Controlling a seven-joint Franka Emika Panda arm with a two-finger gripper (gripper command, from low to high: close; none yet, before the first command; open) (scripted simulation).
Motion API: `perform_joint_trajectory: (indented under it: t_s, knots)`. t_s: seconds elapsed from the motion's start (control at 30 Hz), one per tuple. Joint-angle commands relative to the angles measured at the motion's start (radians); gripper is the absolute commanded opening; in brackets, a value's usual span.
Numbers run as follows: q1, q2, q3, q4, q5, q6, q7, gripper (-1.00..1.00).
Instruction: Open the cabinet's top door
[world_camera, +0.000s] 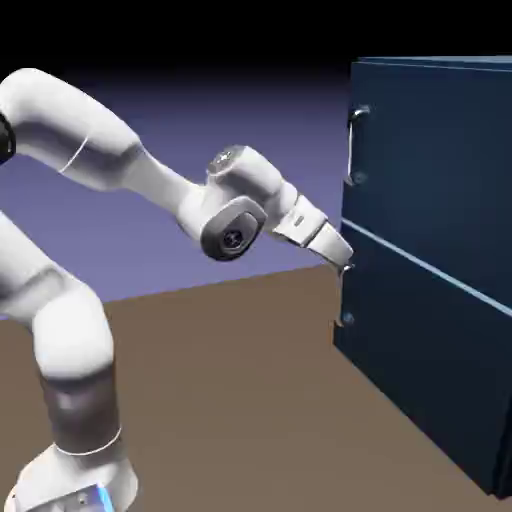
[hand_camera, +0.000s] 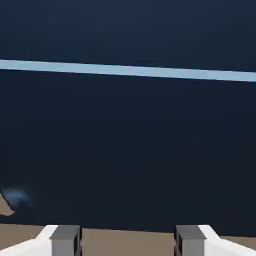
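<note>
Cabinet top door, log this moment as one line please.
top door: shut | handle: untouched | gripper: jaws open, empty, below handle near pale seam | phase: approach

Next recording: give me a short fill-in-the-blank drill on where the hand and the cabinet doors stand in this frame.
1. The dark navy box-shaped cabinet has two doors split by a pale ____.
2. The upper navy panel, the top door, is ____.
3. The white arm's two-finger hand is empty, its jaws ____.
4. The short silver vertical bar handle sits ____ the hand.

Missing words: line; shut; open; above
</note>
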Motion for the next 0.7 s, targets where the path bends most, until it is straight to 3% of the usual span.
perform_joint_trajectory:
  t_s: [0.0,0.67]
  knots:
    - [-0.017,-0.006,0.019,0.012,0.044,0.001,-0.029,0.00]
    - [-0.358,-0.122,0.398,0.249,0.914,0.013,-0.618,0.00]
